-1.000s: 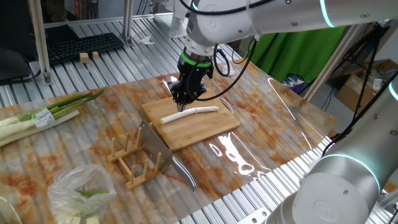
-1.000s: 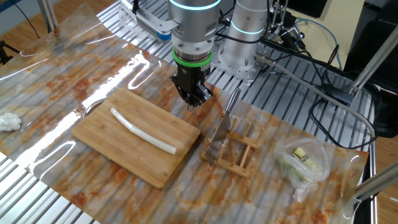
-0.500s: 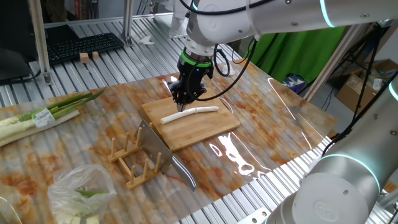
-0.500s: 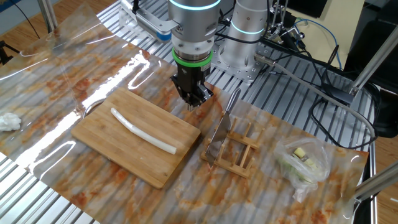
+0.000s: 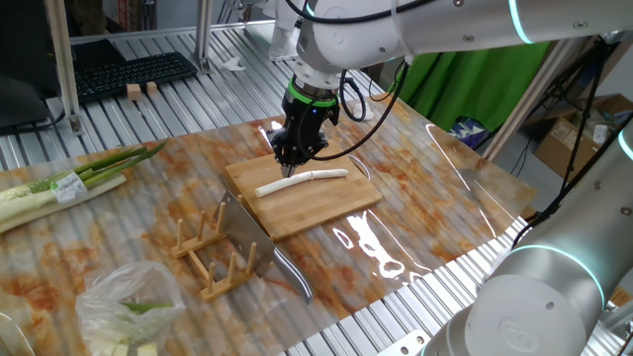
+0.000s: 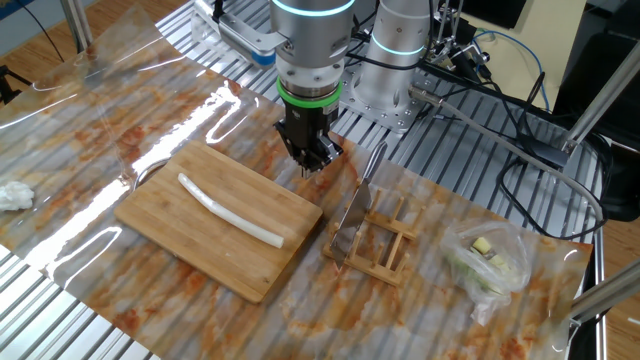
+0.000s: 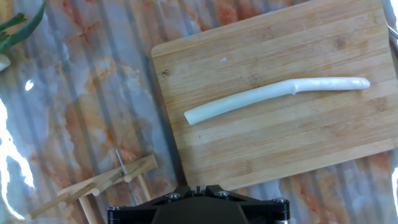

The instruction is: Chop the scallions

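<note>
Black two-finger gripper (image 6: 311,160), fingers together, above wooden board's (image 5: 326,208) edge; whole pale scallion stalk (image 7: 273,98) and knife-holding wooden rack (image 6: 378,240) nearby.

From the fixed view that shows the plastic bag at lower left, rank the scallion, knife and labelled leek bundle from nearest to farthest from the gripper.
1. The scallion, on the cutting board just below the gripper.
2. The knife, in the wooden rack nearer the camera.
3. The leek bundle, at the far left edge.
</note>
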